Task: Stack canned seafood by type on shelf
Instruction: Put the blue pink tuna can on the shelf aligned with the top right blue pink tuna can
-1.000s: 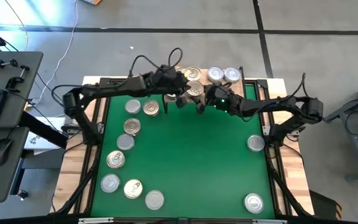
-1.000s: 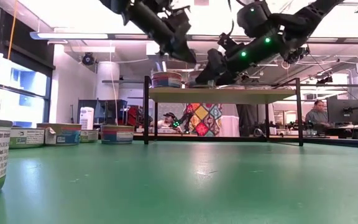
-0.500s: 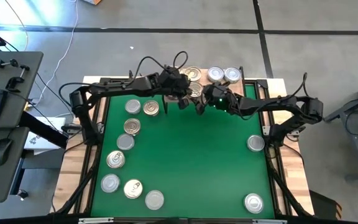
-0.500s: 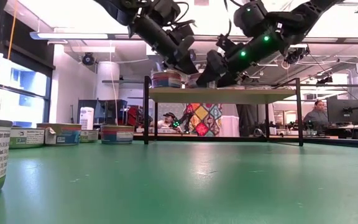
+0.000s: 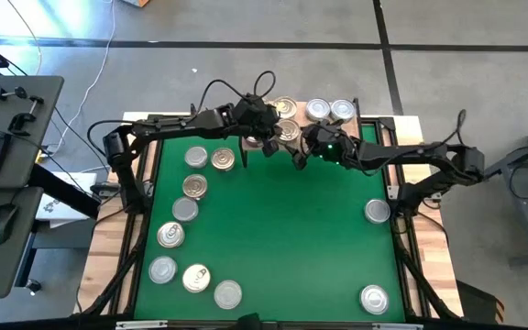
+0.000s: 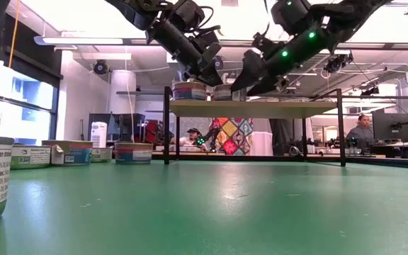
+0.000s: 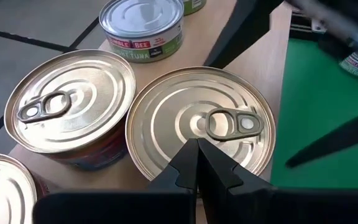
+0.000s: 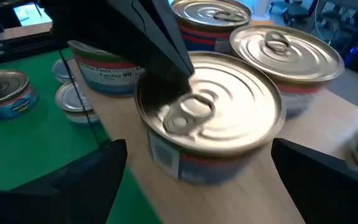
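From above, the shelf [image 5: 360, 119] stands at the far edge of the green mat [image 5: 282, 238], carrying sealed tins, gold-lidded [image 5: 285, 109] beside silver-lidded [image 5: 318, 110]; more tins lie along the mat's left side [image 5: 195, 158] and at its right [image 5: 377, 212]. Both grippers meet over the shelf's front left corner. At table level, the left gripper [image 6: 211, 74] and right gripper [image 6: 250, 81] hang above the board beside two tins [image 6: 189, 90]. The left wrist shows its fingers [image 7: 194, 165] pressed together, empty, the tip over a gold pull-tab tin [image 7: 201, 127]. The right wrist shows its fingers [image 8: 92, 171] spread wide on either side of that tin [image 8: 213, 121], not gripping.
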